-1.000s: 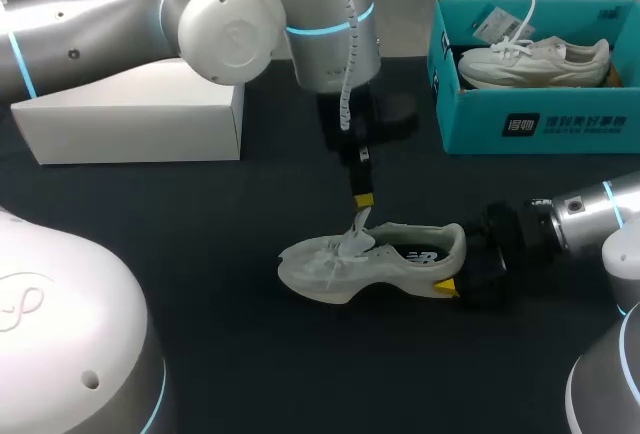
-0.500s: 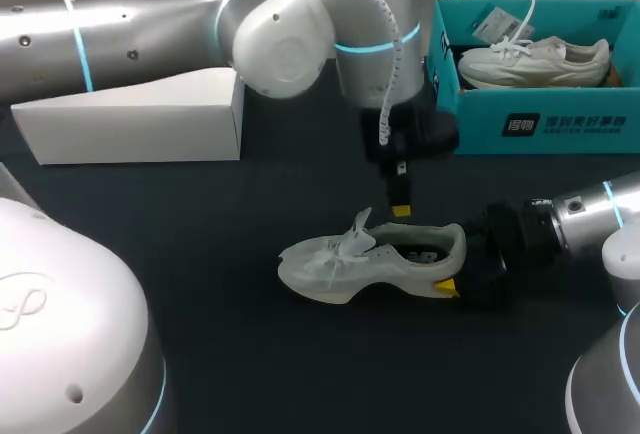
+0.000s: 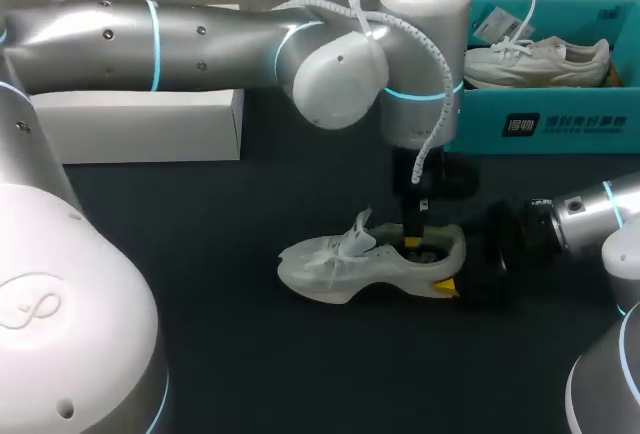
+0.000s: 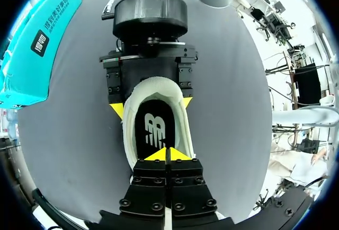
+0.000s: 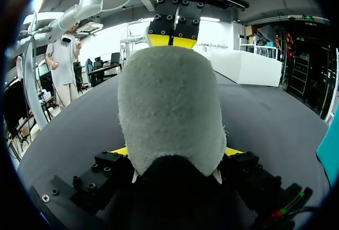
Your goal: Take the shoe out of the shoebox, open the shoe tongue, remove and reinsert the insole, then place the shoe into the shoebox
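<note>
A pale grey shoe lies on its side-sole on the black table, toe to the left, tongue and laces standing up. My right gripper clasps its heel from both sides; in the left wrist view its yellow tips press against the heel cup, and the heel fills the right wrist view. My left gripper points down into the shoe's opening, fingers shut just above the black insole. Nothing shows between them. It also hangs over the shoe in the right wrist view.
The teal shoebox stands at the back right with a second pale shoe inside. A white box lid lies at the back left. My left arm stretches across the table's middle.
My left gripper has left the tongue, moved right and come down into the shoe's opening. The tongue stays upright. The right gripper and the shoe have not moved.
</note>
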Tool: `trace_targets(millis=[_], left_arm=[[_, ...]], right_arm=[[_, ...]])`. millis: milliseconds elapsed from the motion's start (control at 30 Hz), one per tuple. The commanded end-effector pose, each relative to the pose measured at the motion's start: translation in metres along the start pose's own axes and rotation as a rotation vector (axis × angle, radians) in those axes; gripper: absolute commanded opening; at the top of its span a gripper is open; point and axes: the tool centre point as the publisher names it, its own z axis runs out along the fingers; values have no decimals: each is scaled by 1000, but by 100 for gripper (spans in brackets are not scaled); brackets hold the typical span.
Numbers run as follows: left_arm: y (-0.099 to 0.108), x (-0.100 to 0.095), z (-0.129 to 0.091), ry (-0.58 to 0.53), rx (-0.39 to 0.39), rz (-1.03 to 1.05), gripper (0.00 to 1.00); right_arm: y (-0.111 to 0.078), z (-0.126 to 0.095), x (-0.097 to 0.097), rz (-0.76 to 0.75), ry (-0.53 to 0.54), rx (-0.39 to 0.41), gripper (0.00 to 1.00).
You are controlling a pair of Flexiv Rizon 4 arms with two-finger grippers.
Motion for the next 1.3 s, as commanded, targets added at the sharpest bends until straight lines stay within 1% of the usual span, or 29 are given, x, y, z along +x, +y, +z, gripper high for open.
trace_targets(millis=[33, 500, 533, 567, 667, 700, 967, 1100, 1300], left_arm=[[-8, 0, 9, 3, -26, -1, 0], [-8, 0, 9, 3, -26, -1, 0], [-8, 0, 12, -15, -29, -3, 0], [-7, -1, 14, -10, -2, 8, 0], [-3, -4, 16, -25, 16, 5, 0], [-1, -5, 17, -21, 4, -1, 0], [8, -11, 31, -22, -18, -8, 0], [13, -8, 33, -13, -15, -10, 0], [21, 3, 40, -10, -8, -4, 0]], right_arm=[[-2, 2, -1, -1, -1, 3, 0], [-2, 2, -1, -1, -1, 3, 0], [-2, 2, -1, -1, -1, 3, 0], [-2, 2, -1, -1, -1, 3, 0], [-2, 2, -1, -1, -1, 3, 0], [-2, 2, -1, -1, -1, 3, 0], [-2, 2, -1, -1, -1, 3, 0], [-2, 2, -1, -1, -1, 3, 0], [-2, 2, -1, -1, -1, 3, 0]])
